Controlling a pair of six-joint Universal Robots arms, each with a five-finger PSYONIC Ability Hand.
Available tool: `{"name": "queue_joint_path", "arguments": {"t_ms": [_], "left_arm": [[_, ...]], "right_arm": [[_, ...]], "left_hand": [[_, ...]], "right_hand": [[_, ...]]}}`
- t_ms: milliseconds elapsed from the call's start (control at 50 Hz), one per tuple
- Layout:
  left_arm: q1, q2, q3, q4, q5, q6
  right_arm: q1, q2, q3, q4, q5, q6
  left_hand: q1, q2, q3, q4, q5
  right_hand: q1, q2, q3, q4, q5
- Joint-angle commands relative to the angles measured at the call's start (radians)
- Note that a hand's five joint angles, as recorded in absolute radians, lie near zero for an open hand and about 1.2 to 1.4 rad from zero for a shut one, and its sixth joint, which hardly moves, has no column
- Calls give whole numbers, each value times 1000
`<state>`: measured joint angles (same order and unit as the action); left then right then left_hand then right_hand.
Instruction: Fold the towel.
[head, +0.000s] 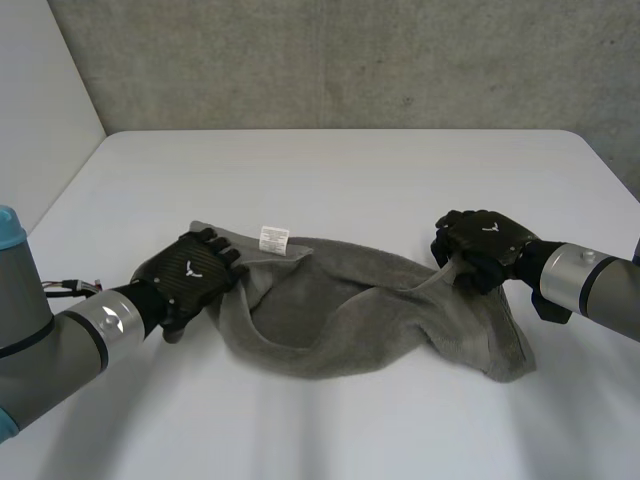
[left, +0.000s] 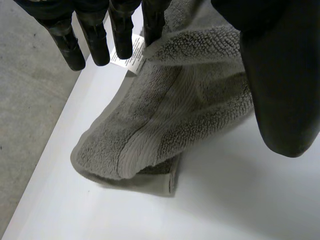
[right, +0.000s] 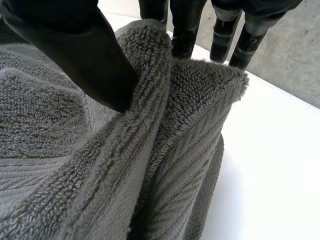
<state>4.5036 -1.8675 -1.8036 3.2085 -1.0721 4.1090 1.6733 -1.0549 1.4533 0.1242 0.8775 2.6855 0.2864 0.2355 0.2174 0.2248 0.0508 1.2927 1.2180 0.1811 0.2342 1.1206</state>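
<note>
Across the table (head: 330, 160) the towel (head: 370, 325) is spread, slack and bunched. Beside its label (head: 272, 238) an edge is pinched by the left hand (head: 195, 270); well apart from the label, a corner is pinched by the right hand (head: 485, 245). Tension should be kept even.

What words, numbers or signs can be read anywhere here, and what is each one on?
Nothing can be quoted; no text is readable.
Tag, white, sewn to the towel: several lines of small print, too small to read.
Left hand: a small white logo on its back, no letters to make out.
Right hand: the same kind of small white logo on its back, no letters to make out.
</note>
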Motion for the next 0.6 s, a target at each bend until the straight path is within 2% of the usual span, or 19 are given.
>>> {"name": "queue_joint_path", "arguments": {"t_ms": [20, 200, 420, 520, 600], "left_arm": [[-32, 14, -8, -4, 70, 1], [-96, 1, 9, -12, 89, 13], [-98, -48, 49, -7, 77, 44], [-84, -62, 64, -2, 25, 102], [-78, -64, 66, -6, -3, 125]], "right_arm": [[2, 3, 1, 0, 0, -1], [3, 4, 1, 0, 0, -1], [-1, 6, -1, 0, -2, -1], [-1, 7, -1, 0, -2, -1], [-1, 9, -2, 0, -2, -1]], "left_hand": [[-112, -61, -43, -50, -51], [-112, -61, -43, -50, -51], [-99, -48, -43, -50, -38], [115, 166, -43, -50, 176], [130, 181, -43, -50, 191]], "right_hand": [[104, 178, -7, -60, 101], [104, 178, -7, -60, 101], [104, 178, -7, -60, 101], [104, 178, -7, -60, 101], [104, 178, -7, -60, 101]]}}
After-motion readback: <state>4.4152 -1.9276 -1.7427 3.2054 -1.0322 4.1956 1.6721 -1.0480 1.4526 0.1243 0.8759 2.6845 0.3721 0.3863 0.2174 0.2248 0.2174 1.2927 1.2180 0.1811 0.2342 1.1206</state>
